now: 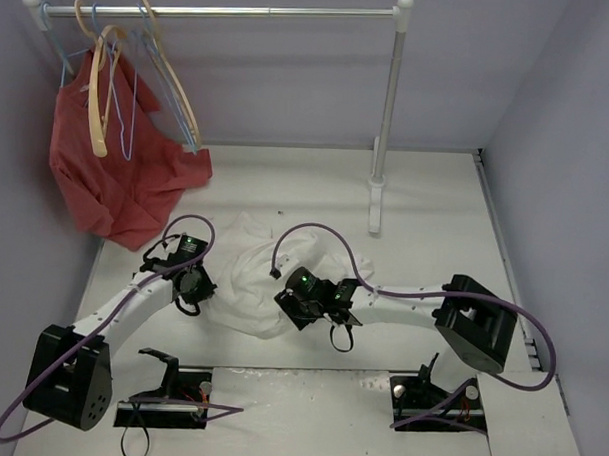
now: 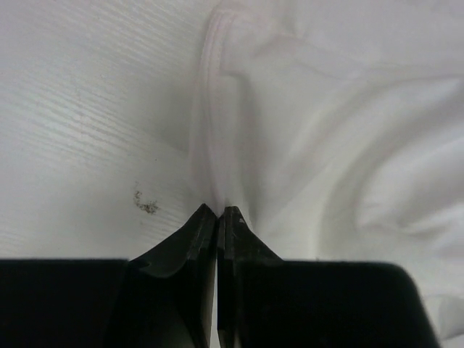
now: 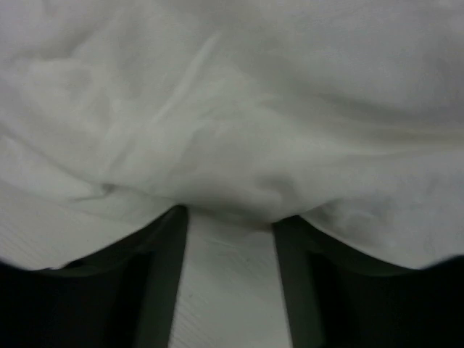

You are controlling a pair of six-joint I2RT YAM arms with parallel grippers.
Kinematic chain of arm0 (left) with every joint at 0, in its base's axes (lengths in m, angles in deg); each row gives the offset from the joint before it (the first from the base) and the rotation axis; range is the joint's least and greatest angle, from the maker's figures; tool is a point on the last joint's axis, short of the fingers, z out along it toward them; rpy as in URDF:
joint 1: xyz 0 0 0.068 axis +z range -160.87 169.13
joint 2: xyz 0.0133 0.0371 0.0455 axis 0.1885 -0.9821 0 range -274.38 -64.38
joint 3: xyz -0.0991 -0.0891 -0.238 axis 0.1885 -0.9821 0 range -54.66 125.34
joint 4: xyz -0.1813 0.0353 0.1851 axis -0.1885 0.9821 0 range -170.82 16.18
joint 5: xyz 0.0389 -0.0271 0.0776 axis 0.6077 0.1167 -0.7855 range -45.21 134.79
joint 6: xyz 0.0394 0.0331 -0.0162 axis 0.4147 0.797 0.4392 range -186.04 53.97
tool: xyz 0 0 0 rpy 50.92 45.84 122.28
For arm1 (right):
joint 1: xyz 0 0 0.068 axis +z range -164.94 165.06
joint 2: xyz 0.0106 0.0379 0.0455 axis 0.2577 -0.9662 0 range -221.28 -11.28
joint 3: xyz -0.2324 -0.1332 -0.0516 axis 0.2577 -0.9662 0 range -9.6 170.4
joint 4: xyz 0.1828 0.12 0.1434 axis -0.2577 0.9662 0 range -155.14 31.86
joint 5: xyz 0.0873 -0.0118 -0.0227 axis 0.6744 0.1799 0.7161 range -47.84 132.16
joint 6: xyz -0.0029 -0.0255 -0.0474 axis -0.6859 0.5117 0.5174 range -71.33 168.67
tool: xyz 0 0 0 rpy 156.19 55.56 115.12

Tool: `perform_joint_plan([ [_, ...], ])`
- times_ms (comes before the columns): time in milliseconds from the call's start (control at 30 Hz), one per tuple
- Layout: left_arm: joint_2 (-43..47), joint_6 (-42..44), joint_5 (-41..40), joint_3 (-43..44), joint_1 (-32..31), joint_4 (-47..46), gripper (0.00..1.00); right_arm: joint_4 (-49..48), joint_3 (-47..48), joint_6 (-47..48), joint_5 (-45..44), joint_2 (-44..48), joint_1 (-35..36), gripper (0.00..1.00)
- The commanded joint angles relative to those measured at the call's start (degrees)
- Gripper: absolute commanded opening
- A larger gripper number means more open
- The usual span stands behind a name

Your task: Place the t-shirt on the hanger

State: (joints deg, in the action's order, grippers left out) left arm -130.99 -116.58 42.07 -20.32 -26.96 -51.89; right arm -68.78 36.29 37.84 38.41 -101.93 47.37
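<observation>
One t-shirt [image 2: 326,109] hem, left gripper [image 2: 218,212] pinching

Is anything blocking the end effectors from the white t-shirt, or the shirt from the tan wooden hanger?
Nothing separates them from the white cloth t-shirt: the left end effector is shut on its hem, the right end effector straddles a fold. The red garment hangs below the tan wooden hanger, near that path.
</observation>
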Motion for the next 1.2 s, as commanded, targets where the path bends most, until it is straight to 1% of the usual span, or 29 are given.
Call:
perform_joint_plan([
  [0,3.8,0.5,0.1,4.5,0.3,5.2,0.00,-3.3,3.4,0.7,-4.3,-1.5,0.1,0.43],
  [33,5.2,0.6,0.1,5.1,0.3,6.1,0.00,-3.0,3.7,0.9,-4.7,-1.6,0.0,0.36],
  [67,6.0,0.7,0.1,6.3,0.3,7.2,0.00,-2.7,4.3,1.0,-5.4,-0.9,0.0,0.21],
  [133,8.2,1.0,-0.1,7.5,0.3,10.3,0.00,-0.6,5.0,1.9,-6.3,0.9,0.0,0.07],
  [167,8.9,1.2,-0.3,8.7,0.3,11.2,0.00,0.5,6.0,2.5,-7.2,3.5,-0.4,0.00],
  [233,11.0,1.5,-0.4,10.2,0.2,13.9,0.00,6.0,8.4,4.8,-7.3,8.2,-1.0,0.00],
  [333,13.1,2.5,0.0,14.2,0.1,17.4,0.00,13.9,15.3,8.7,-6.3,13.7,-3.1,0.00],
  [367,13.4,3.1,0.2,16.4,0.0,18.5,0.00,17.1,18.9,9.5,-5.6,14.8,-4.6,0.00],
  [433,14.4,3.7,0.5,18.5,-0.2,19.3,0.00,19.8,22.5,10.3,-4.4,16.7,-6.9,0.00],
  [467,14.4,4.0,0.9,19.4,-0.3,19.5,0.00,20.9,24.1,12.7,-3.4,16.9,-8.2,0.00],
  [500,14.2,4.0,1.5,21.4,-0.3,19.6,0.00,22.8,26.6,13.4,-1.1,16.8,-11.6,0.00],
  [567,13.4,3.9,2.6,23.1,-0.5,18.8,0.00,23.3,27.8,13.9,-1.3,15.9,-14.6,0.00],
  [600,12.2,3.8,3.9,24.0,-0.4,17.0,0.00,22.2,27.1,13.9,-1.5,15.6,-17.7,0.00],
  [667,10.6,2.7,4.2,23.8,-0.5,14.1,0.00,20.6,26.1,11.6,-0.9,12.5,-21.6,0.00],
  [700,8.4,2.2,4.7,23.9,-0.5,13.1,0.00,20.5,25.9,10.8,-0.6,10.9,-24.7,0.05],
  [733,7.0,1.9,5.2,24.1,-0.6,12.4,0.00,20.7,26.4,9.3,-0.6,7.5,-25.3,0.25],
  [767,5.5,0.9,5.7,24.3,-0.5,11.2,0.00,21.7,27.0,7.6,-1.8,6.3,-25.3,0.29],
  [800,3.0,0.5,6.3,24.4,-0.6,10.5,0.00,21.8,27.5,7.1,-2.6,5.3,-24.6,0.31],
  [833,1.8,-0.2,7.4,24.5,-0.7,9.8,0.00,21.1,27.3,6.9,-4.4,5.4,-21.7,0.39],
  [867,0.7,-0.6,7.7,24.5,-0.7,9.0,0.00,19.3,26.9,6.9,-5.1,5.9,-19.8,0.43],
  [933,-1.9,-1.0,8.2,24.5,-0.8,8.3,0.00,17.7,25.8,7.0,-5.2,7.6,-15.0,0.47],
  [967,-2.5,-1.7,8.2,24.2,-0.9,7.9,0.00,16.6,24.5,6.7,-4.0,8.0,-13.9,0.47],
  [1067,-3.9,-2.4,8.1,23.0,-0.9,5.5,0.00,13.0,20.2,5.6,0.0,10.4,-10.5,0.47],
  [1167,-5.3,-2.7,7.6,23.0,-0.9,5.5,0.00,9.7,16.3,4.5,3.0,13.2,-7.5,0.45],
])
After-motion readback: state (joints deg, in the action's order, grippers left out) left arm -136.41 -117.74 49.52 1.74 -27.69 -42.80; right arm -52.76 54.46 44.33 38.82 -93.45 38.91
